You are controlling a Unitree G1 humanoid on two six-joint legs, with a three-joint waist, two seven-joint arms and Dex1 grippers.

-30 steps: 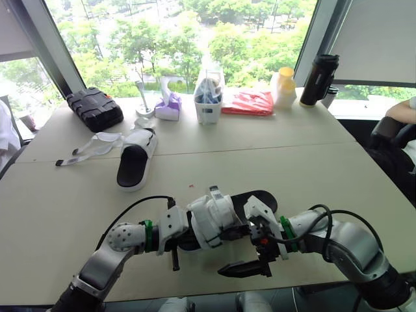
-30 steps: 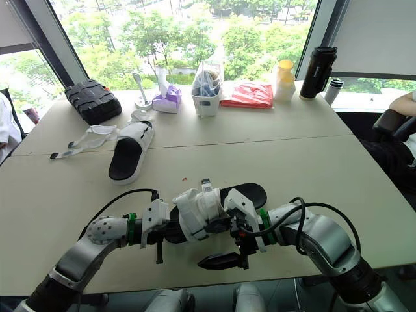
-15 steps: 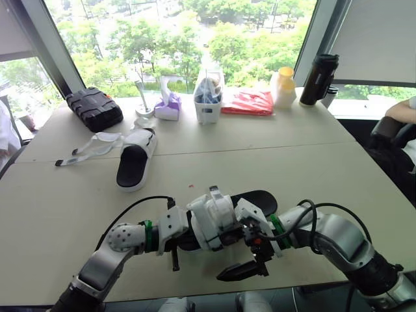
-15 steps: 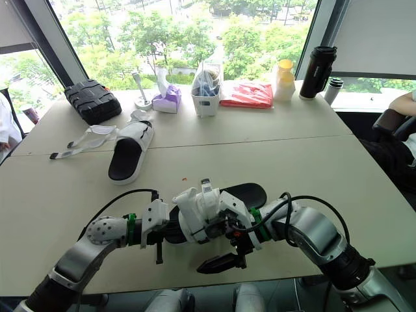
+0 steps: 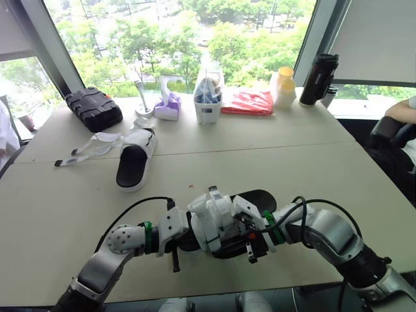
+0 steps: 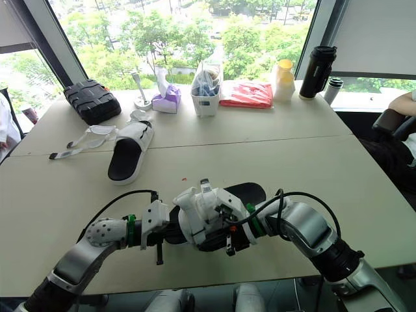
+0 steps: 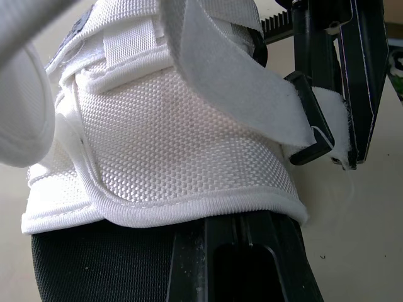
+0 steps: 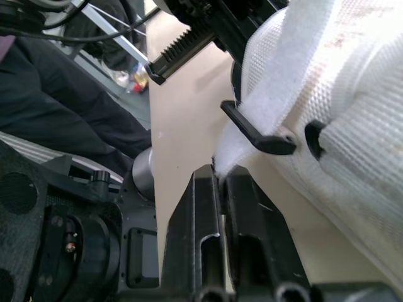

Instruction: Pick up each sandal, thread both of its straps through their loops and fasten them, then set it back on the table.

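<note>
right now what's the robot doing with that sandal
The robot is working on one sandal at the near edge of the table. Its left gripper steadies the sandal from inside, closed jaws tucked under the white upper. The right gripper pinches the tip of a white strap, which pokes out past its black loop and does not look fastened yet. The other sandal lies farther back on the left, straps loose.

The sandal (image 7: 176, 145) upper is white woven mesh cloth, its strap (image 7: 233, 82) fuzzy, its loop (image 8: 259, 137) matt black plastic; the worktop (image 5: 260, 162) is smooth and matt.
</note>
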